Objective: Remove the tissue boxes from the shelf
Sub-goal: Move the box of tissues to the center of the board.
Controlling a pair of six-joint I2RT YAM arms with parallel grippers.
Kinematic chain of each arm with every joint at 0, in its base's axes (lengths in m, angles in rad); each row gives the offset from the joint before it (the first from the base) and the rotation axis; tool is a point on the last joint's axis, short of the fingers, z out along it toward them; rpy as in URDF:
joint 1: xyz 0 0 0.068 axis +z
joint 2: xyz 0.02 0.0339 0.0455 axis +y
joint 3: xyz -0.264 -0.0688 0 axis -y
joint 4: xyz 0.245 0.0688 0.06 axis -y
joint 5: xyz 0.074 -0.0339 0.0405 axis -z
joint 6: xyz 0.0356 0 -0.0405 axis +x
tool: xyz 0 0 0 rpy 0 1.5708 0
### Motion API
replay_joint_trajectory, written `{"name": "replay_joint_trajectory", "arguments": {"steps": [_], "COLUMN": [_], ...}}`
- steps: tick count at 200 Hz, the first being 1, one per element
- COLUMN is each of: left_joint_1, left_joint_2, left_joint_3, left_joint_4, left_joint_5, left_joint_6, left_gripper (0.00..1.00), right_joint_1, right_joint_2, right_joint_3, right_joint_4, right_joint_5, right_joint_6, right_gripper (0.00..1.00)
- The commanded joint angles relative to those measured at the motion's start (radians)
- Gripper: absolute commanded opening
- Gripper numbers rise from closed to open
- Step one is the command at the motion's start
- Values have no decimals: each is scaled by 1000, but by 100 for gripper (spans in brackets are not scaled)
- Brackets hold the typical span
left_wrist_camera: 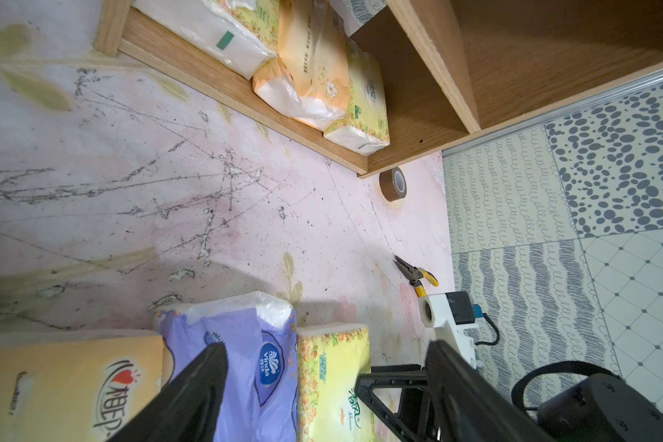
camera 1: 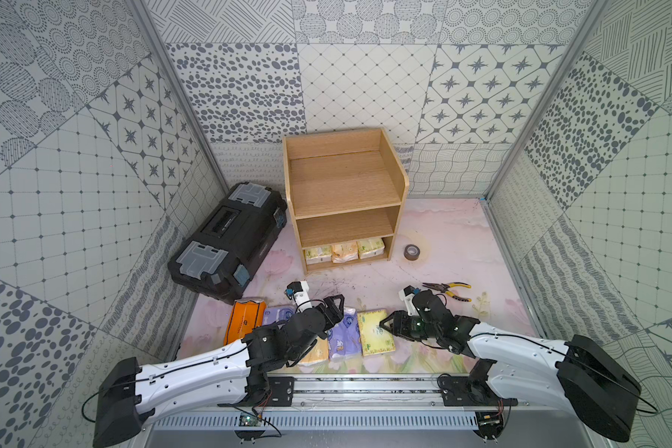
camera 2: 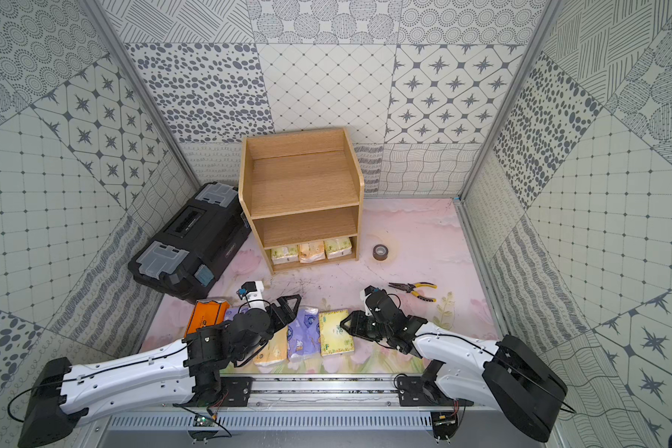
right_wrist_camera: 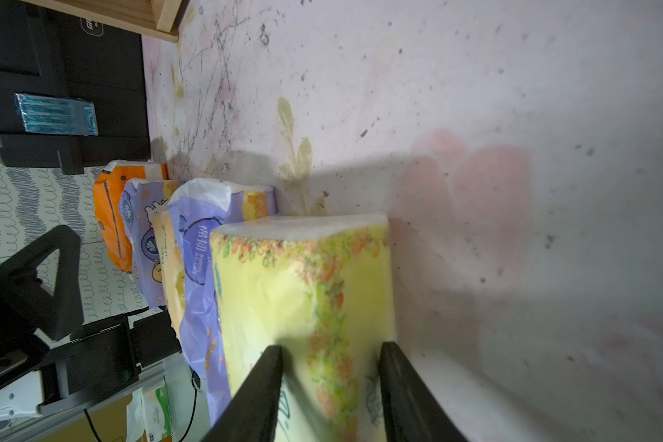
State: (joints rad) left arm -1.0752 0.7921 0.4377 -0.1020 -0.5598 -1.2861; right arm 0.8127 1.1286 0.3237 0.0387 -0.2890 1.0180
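Three tissue boxes lie side by side in the bottom tier of the shelf, which stands at the middle of the desk's back edge: a pale green end pack nearest the left side panel, a peach middle pack, and a pale green far pack against the right side panel. Five more lie off the shelf in a row along the front edge of the desk, long sides touching or nearly so. From the left edge inward they are an orange pack, a lavender pack, a peach-yellow pack largely hidden under the left arm, a second lavender pack and a floral green-yellow pack. The left gripper hangs over the second lavender pack, its jaws spread wide and holding nothing. The right gripper is at the right side of the floral green-yellow pack, which lies flat on the desk. Its jaws are partly apart, with the pack's wrapper showing between them in the right wrist view — whether they pinch it I cannot tell. A black toolbox sits at the left edge beside the shelf, a tape roll just right of the shelf, and yellow-handled pliers toward the right edge.
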Motion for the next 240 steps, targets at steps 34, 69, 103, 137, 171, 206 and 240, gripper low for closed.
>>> {"name": "replay_joint_trajectory", "arguments": {"steps": [34, 69, 103, 137, 171, 206, 240], "left_joint_1": [17, 16, 16, 18, 19, 23, 25], "left_joint_2": [-3, -1, -10, -41, -87, -132, -179], "left_joint_3": [-17, -15, -23, -73, -140, -143, -125], "left_joint_4": [-15, -12, -6, -4, 13, 2, -36], "left_joint_5": [-11, -8, -11, -45, -83, -105, -132], "left_joint_6": [-29, -29, -39, -112, -177, -137, -75], "left_gripper": [85, 85, 86, 86, 86, 87, 89], "right_joint_1": [84, 162, 178, 167, 164, 163, 163], "right_joint_2": [70, 147, 166, 75, 39, 165, 336], "right_joint_3": [57, 115, 136, 148, 160, 247, 344], "right_joint_4": [127, 168, 161, 38, 115, 247, 367], "right_joint_5": [30, 78, 114, 275, 450, 570, 640], "right_joint_6": [49, 69, 75, 82, 135, 178, 251], "right_gripper": [45, 45, 58, 70, 69, 65, 63]}}
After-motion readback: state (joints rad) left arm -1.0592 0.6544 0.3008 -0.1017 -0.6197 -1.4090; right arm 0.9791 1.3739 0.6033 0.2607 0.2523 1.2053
